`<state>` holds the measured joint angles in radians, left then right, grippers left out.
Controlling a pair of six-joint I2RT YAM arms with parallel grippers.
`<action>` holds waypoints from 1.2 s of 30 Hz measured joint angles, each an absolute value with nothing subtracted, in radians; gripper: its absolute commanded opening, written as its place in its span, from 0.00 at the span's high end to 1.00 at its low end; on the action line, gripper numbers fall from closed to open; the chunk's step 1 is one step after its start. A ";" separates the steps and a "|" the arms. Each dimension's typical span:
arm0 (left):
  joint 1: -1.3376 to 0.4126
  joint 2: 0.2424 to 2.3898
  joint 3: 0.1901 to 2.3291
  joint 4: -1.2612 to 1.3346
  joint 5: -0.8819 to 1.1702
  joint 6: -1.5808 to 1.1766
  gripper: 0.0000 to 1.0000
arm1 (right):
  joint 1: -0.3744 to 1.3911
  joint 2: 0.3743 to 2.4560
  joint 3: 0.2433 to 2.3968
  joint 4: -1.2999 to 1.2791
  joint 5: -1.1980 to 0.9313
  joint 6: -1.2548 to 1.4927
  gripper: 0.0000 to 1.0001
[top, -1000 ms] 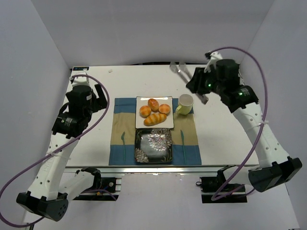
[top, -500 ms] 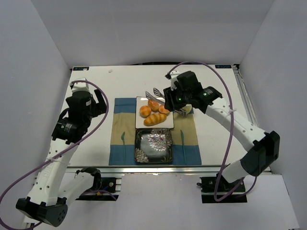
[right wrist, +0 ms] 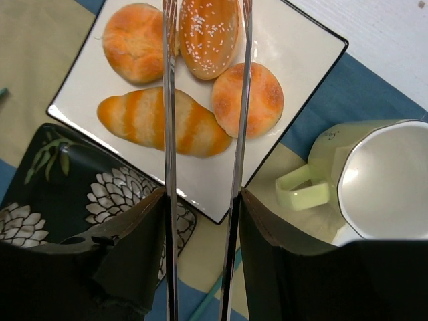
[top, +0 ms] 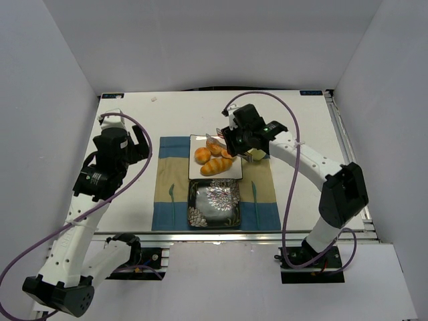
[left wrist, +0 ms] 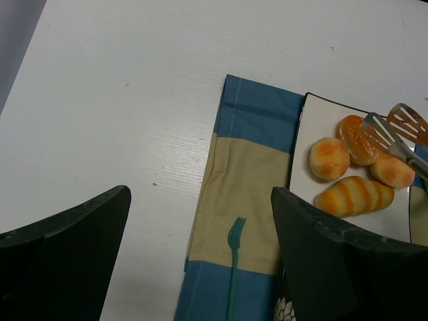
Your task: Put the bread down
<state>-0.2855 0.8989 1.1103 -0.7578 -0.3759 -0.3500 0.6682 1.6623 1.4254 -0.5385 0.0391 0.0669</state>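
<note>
Right hand [right wrist: 200, 231] clamped on tongs [right wrist: 169, 154]. The blades straddle the seeded bun [right wrist: 208, 27] at the white plate [right wrist: 301, 47] far edge, its long axis parallel to them. Contact unclear. Left hand [left wrist: 200, 197] apart, well left.

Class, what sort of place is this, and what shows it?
Likely a robotics lab bench staged as a dining setting: a white-walled enclosure, a left arm and right arm bolted on, and a placemat with bread rolls and cup.

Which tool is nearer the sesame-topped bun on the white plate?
Right. The right tool holds tongs straddling the bun; the left tool hangs open, left of the placemat.
</note>
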 measured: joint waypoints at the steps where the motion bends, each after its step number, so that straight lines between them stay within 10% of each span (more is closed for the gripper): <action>1: -0.286 0.897 1.106 -0.757 -0.376 -0.351 0.03 | 0.668 1.676 1.425 -0.535 0.043 0.066 0.49; 17: -0.286 0.892 1.092 -0.757 -0.376 -0.358 0.03 | 0.668 1.753 1.426 -0.523 0.037 0.069 0.72; 22: -0.286 0.885 1.092 -0.757 -0.376 -0.361 0.03 | 0.668 1.753 1.436 -0.530 0.031 0.079 0.36; 36: -0.286 0.866 1.092 -0.759 -0.376 -0.368 0.03 | 0.668 1.753 1.450 -0.553 0.021 0.086 0.46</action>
<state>-0.2855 0.8658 1.0924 -0.7593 -0.3756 -0.3679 0.6682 1.7531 1.4502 -0.5526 0.0212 0.0856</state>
